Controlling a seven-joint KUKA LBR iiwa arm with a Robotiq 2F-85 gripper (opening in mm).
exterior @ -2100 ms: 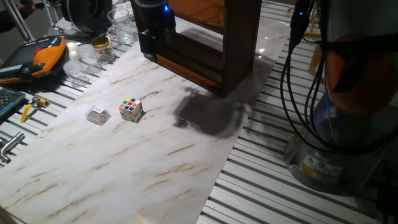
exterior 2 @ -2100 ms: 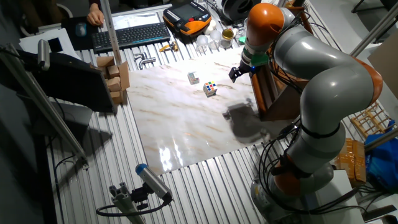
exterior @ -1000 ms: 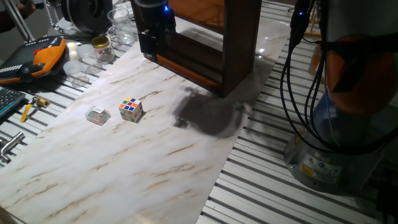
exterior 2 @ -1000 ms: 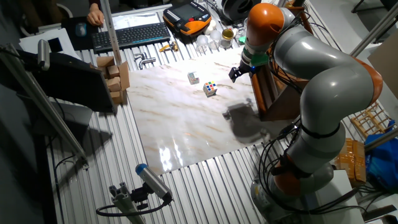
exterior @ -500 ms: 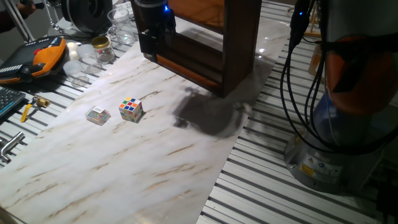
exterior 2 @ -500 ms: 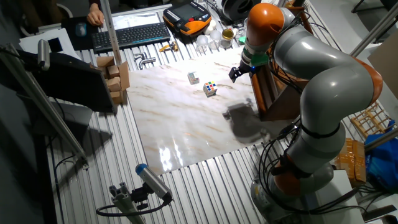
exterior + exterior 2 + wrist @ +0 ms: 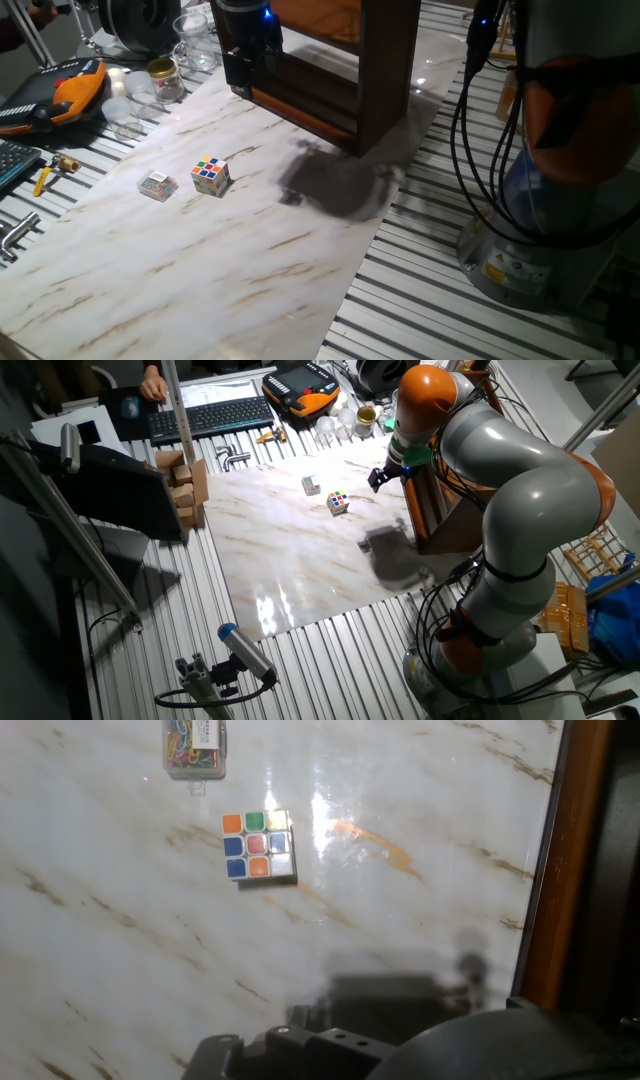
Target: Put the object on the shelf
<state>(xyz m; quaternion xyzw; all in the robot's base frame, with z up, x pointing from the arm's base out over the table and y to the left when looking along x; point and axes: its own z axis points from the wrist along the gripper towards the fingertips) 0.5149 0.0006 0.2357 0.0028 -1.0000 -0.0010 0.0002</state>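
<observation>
One puzzle cube (image 7: pixel 210 176) sits flat on the marble desk (image 7: pixel 200 270), well apart from the hand (image 7: pixel 250 62) and out in the open in front of it. It's a cube, so no real long axis; in the hand view it (image 7: pixel 258 846) lies slightly skewed to the picture edges, top face up showing orange, green, blue, red and white squares. In one fixed view the top face shows mixed colours w/ a white-and-blue side toward the camera.

Just beyond the cube from the hand lies a small clear box w/ coloured bits inside (image 7: pixel 195 742), near the cube but not touching; same box (image 7: pixel 157 185) sits beside the cube in the fixed view, and both show small in the other fixed view, cube (image 7: pixel 338 503) and box (image 7: pixel 311 485).

Hand hangs above the desk right by the dark-brown shelf (image 7: pixel 345 60), its black body against the shelf's front frame. Black fingers are visible in one fixed view, and the hand is fully open; nothing seen in it. In the hand view the shelf's orange-brown edge (image 7: pixel 557 860) runs down the right side. The hand (image 7: pixel 382 477) sits below the orange wrist joint in the other fixed view, w/ the arm's shadow on the desk.

Clutter past the desk edge: jars (image 7: pixel 162 78), an orange-black tool (image 7: pixel 70 88).
</observation>
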